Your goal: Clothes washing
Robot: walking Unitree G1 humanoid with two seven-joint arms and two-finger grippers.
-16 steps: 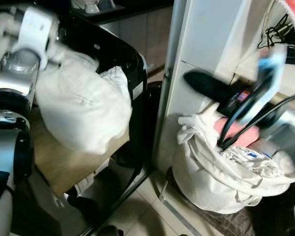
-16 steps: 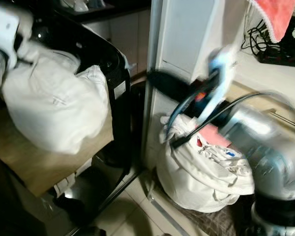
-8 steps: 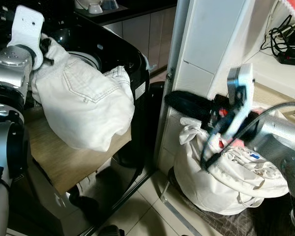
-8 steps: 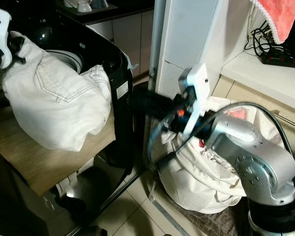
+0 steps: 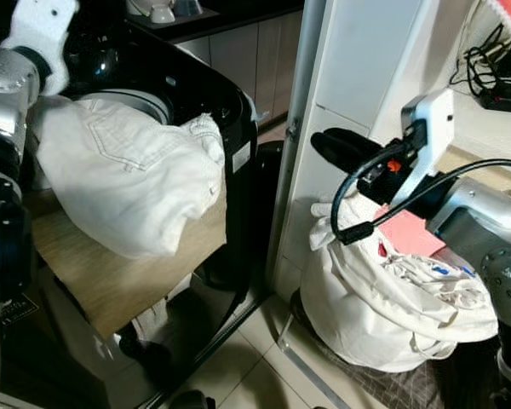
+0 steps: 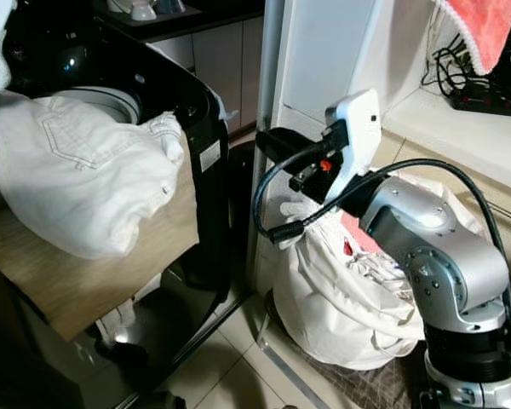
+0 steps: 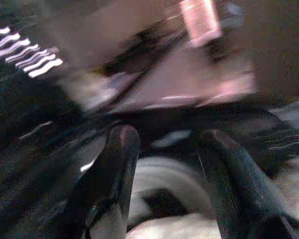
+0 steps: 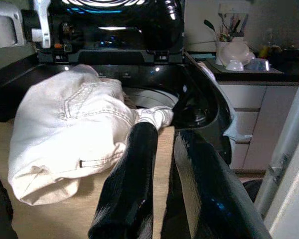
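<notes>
A glossy black top-loading washing machine (image 5: 230, 111) occupies the robot's left side, its raised lid reflecting light in the right wrist view and its round steel drum rim partly exposed. A flat, wood-grained board (image 5: 128, 277) lies across the machine's near top edge. Heaped on this board and over the drum opening is a pair of white denim jeans (image 5: 128, 183), bulky and rounded, with stitched seams and a back pocket visible. On a brown quilted cover to the right, against a white panel (image 5: 358, 77), stands a soft white cloth laundry bag (image 5: 392, 302), crumpled and full, with a pink garment (image 5: 409, 234) showing at its mouth. The right gripper (image 5: 341, 149), on a silver arm with a looping black cable, is raised above the bag; its two long black fingers (image 8: 134, 179) lie close together, narrowly parted, holding nothing, and point toward the jeans. The left gripper (image 7: 164, 149) is up beside the machine's lid; its blurred wrist view shows the two fingers spread apart and empty above the pale drum.
</notes>
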